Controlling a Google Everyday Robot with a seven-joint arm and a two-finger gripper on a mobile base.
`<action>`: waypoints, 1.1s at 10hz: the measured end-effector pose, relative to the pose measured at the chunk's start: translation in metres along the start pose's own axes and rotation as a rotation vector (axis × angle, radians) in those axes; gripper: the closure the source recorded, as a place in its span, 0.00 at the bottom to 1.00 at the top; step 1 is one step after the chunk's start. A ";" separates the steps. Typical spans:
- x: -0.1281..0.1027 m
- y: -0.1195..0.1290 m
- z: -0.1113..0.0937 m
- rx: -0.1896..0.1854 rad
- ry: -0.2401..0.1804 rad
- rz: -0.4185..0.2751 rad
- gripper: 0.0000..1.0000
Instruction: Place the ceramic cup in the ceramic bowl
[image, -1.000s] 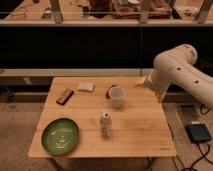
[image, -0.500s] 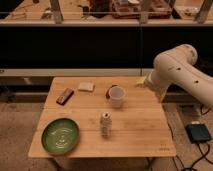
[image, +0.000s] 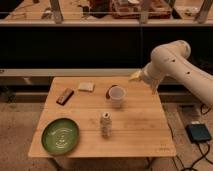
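Camera view: arm (image: 172, 60) comes in from the right, its elbow bent high off the surface's (image: 140, 125) far right corner and its wrist angled down-left. Tool (image: 136, 76) hovers over the back edge, right of and beyond the ceramic cup (image: 116, 96), clear of it. Fingers spread apart. Cup stands upright at back-centre. Ceramic bowl (image: 60, 135) sits at the front-left corner, well apart. Vs 0.5 s ago: cup and bowl unmoved, arm has moved left.
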 end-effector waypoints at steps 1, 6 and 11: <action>0.003 -0.002 0.008 0.018 -0.008 -0.036 0.24; 0.002 -0.003 0.058 0.047 -0.029 -0.092 0.24; 0.012 -0.020 0.116 0.074 -0.069 -0.119 0.24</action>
